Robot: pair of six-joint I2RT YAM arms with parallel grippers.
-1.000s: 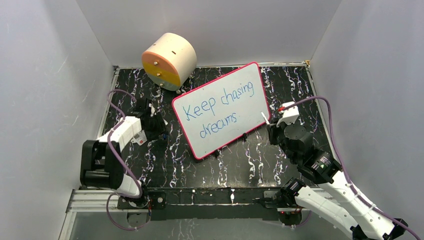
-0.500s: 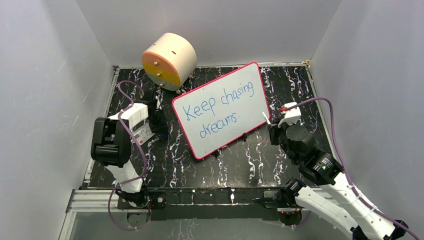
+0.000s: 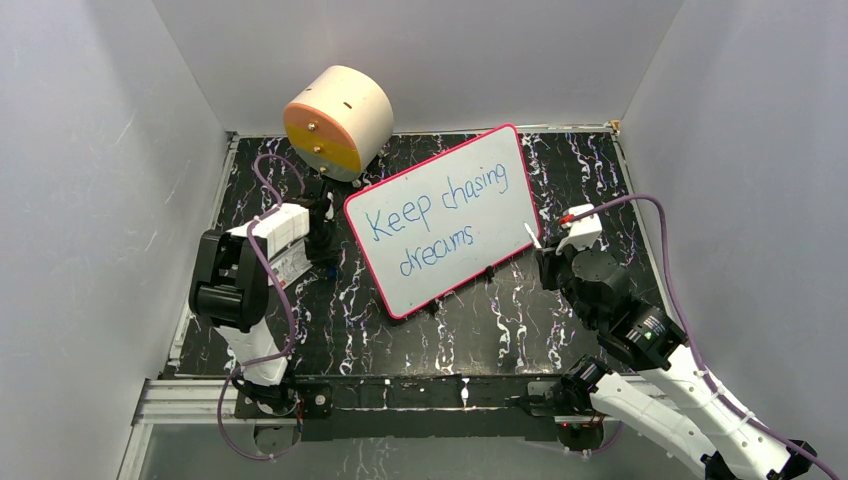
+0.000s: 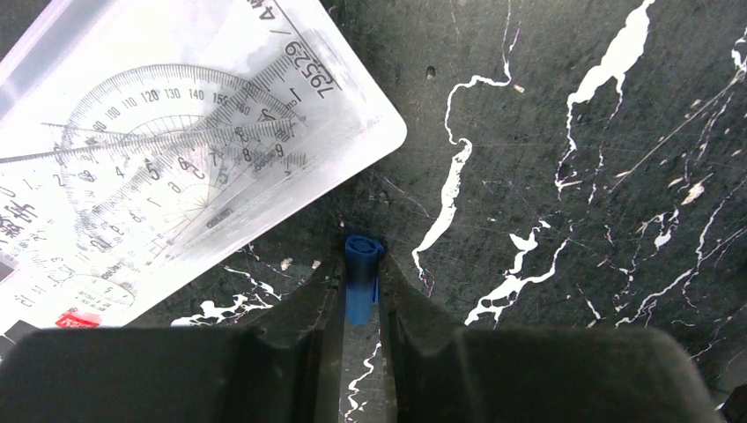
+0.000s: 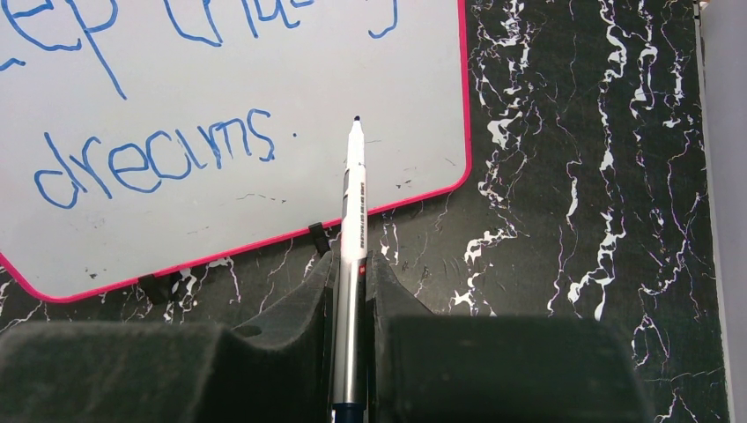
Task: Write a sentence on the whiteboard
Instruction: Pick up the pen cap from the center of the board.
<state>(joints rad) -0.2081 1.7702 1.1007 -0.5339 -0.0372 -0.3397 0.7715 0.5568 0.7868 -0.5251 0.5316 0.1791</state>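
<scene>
The whiteboard (image 3: 430, 282) is a flat white board with a thin pink-red edge and round corners. It lies tilted in the middle of the table (image 3: 480, 325), a bit toward the upper right of the top view. The sentence (image 3: 437, 250) is in blue, wobbly handwriting on two lines: "Keep chasing" above and "dreams" below. Small black clips (image 5: 317, 236) stick out from under the board's lower edge.

Just right of the board, the right tool (image 5: 352, 264) pinches a thin white marker (image 5: 353, 203) with a dark tip. The tip points over the board's lower right part, a little past the word "dreams". I cannot tell if it touches the board.

Left of the board, the left tool (image 4: 361, 275) pinches a small blue cap (image 4: 362, 263). Near it lies a clear, shiny plastic pack (image 4: 159, 159) with a half-round angle ruler inside.

The table is black with white, wiggly streaks like marble. At the upper left of the top view sits a round, cream drum (image 3: 340, 120) with an orange face.
</scene>
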